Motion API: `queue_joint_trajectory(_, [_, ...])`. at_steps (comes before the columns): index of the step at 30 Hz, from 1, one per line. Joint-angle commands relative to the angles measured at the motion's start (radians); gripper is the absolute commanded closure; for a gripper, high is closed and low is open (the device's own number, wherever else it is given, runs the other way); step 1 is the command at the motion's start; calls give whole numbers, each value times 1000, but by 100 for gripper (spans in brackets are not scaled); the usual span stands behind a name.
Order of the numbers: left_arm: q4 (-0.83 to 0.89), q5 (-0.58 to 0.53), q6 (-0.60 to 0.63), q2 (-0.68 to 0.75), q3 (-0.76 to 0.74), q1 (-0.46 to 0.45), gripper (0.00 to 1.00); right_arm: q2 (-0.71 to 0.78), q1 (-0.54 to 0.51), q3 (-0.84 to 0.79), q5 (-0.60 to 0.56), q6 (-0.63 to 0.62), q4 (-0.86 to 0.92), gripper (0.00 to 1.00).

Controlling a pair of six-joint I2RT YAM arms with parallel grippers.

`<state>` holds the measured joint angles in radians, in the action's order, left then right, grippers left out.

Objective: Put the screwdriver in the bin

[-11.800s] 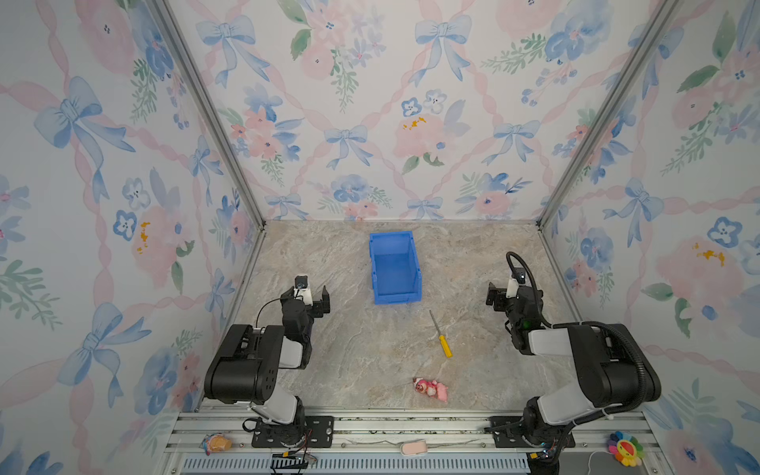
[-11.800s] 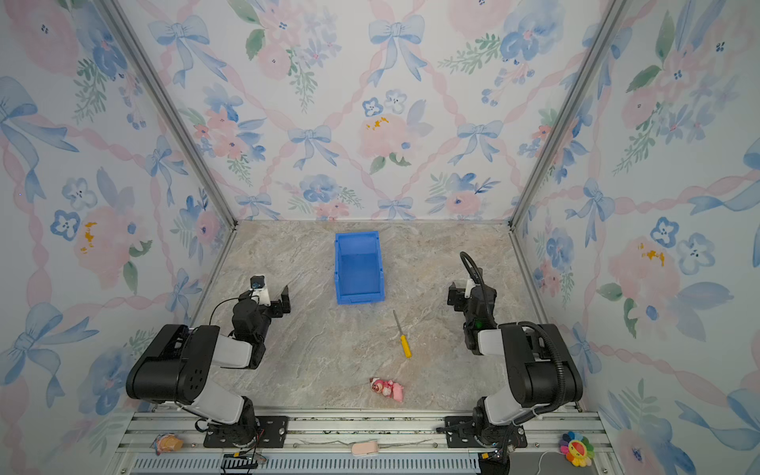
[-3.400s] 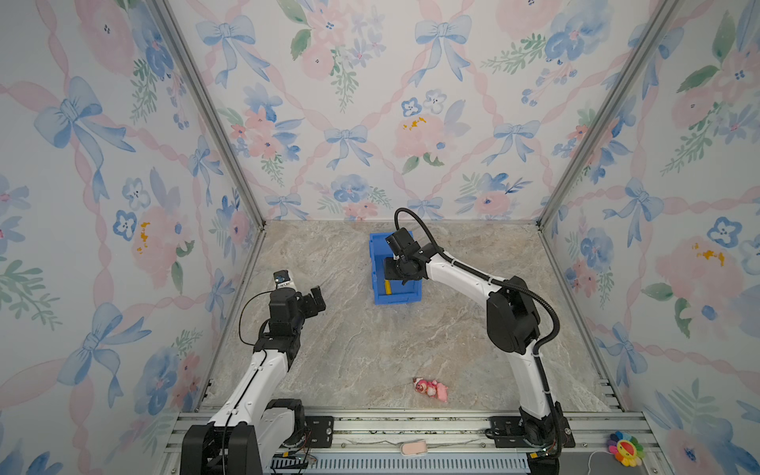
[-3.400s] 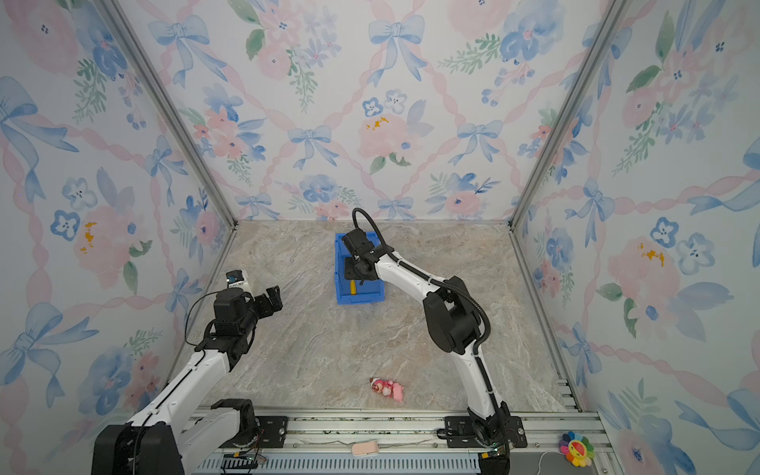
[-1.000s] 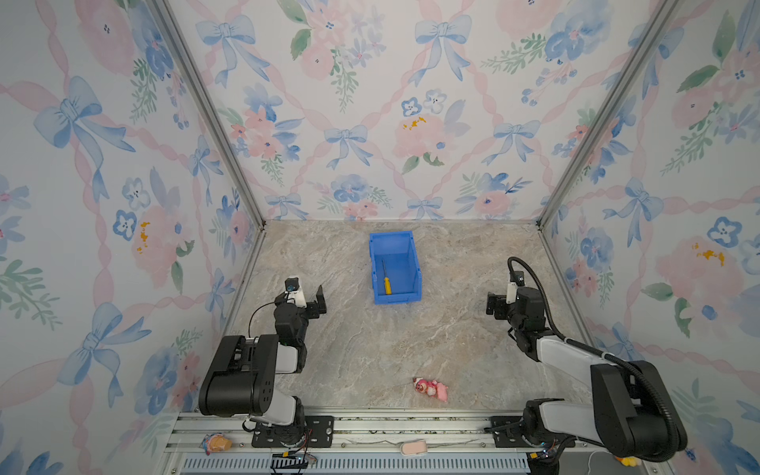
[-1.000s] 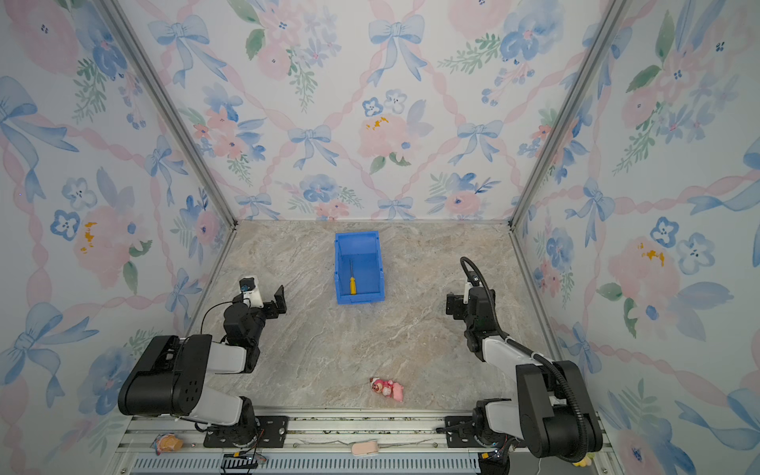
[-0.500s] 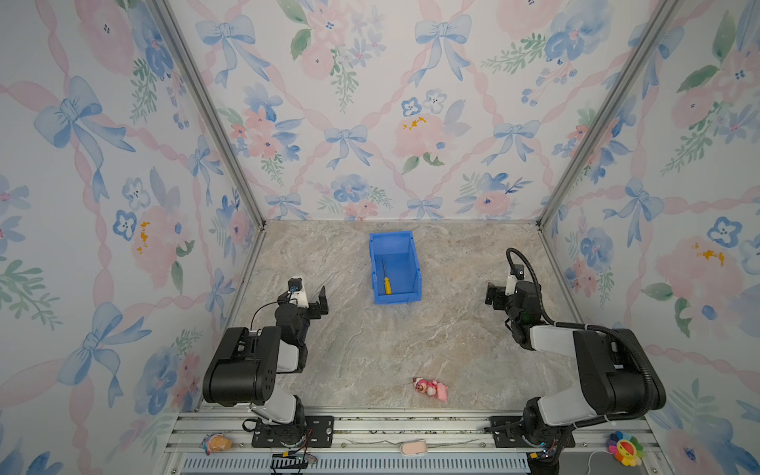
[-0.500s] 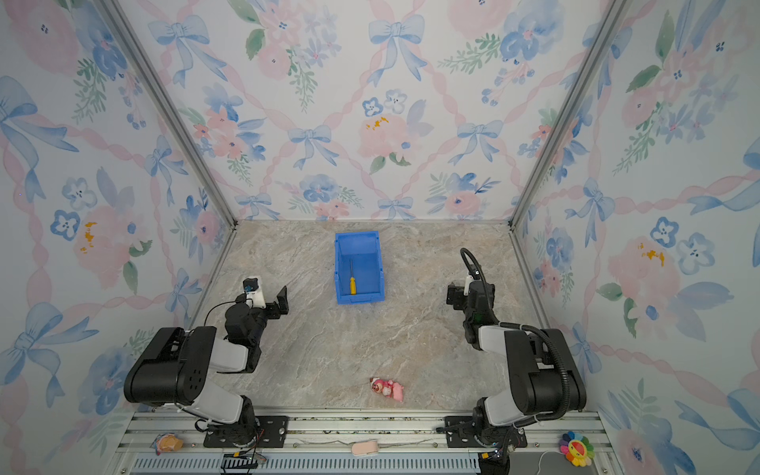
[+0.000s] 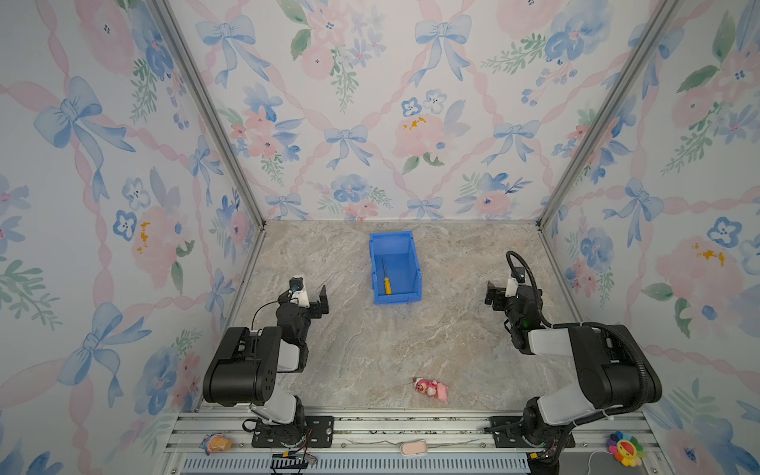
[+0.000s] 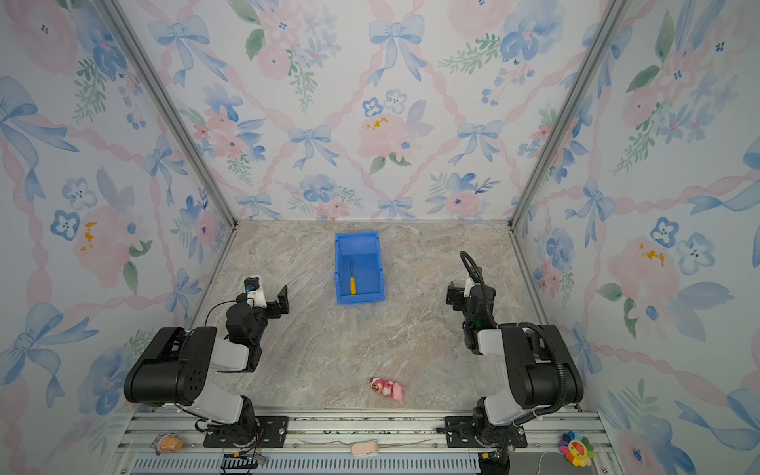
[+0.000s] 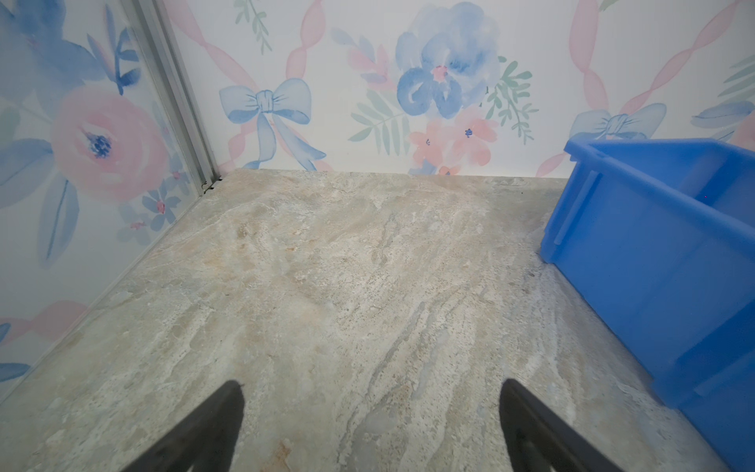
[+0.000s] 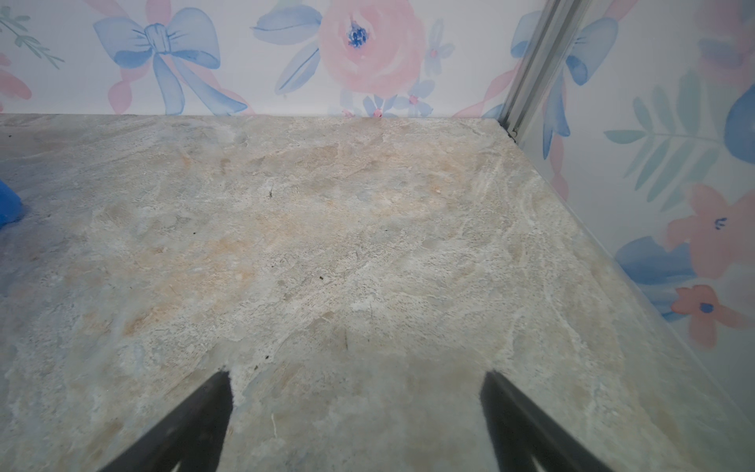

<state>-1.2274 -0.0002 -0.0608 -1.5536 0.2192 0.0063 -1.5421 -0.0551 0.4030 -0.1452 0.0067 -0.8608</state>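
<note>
Task looks done from here. Screwdriver (image 9: 386,279) lies flat inside the bin (image 9: 416,263), handle end toward the low front lip, shaft pointing at the back wall. Bin sits ahead of both end effectors and between them, well apart from each, nearer the left one.

Left end effector (image 11: 371,392): wide, nothing in it, only bare tabletop (image 11: 327,286) between the jaws. Right end effector (image 12: 356,376): same, wide and empty. Both arms folded low near their bases.

Risks, my read:
- Any extra left-arm move toward the middle could clip the bin's side wall and shove or tip it. With the handle by the low lip, the screwdriver could slide out.
- Pink doll (image 9: 429,386) lies on the tabletop, behind both end effectors toward the bases. It could be taken for a target if a re-grasp gets triggered.

Views:
- Both top views show the screwdriver in the bin; neither wrist view does.
- Left wrist gets the bin's outer wall (image 11: 653,253), rim and some of the inside walls; right wrist gets a sliver of blue corner (image 12: 6,204).
- Doll shows in top views only.
- Wrist views settle the jaw gap best.
</note>
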Motion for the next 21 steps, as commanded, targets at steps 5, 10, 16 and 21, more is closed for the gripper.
queue_joint_trajectory(5, [22, -26, 42, -12, 23, -22, 2, -6, -4, -7, -5, -7, -35, 3])
queue_joint_trajectory(10, [21, -28, 42, -13, 24, -22, 2, -6, -6, -7, -7, -7, -36, 3])
queue_joint_trajectory(16, [22, -30, 44, -14, 23, -24, 2, -6, -7, -8, -8, -7, -36, 3])
queue_joint_trajectory(21, [23, -29, 42, -12, 23, -25, 2, -6, -7, -7, -9, -9, -36, 3])
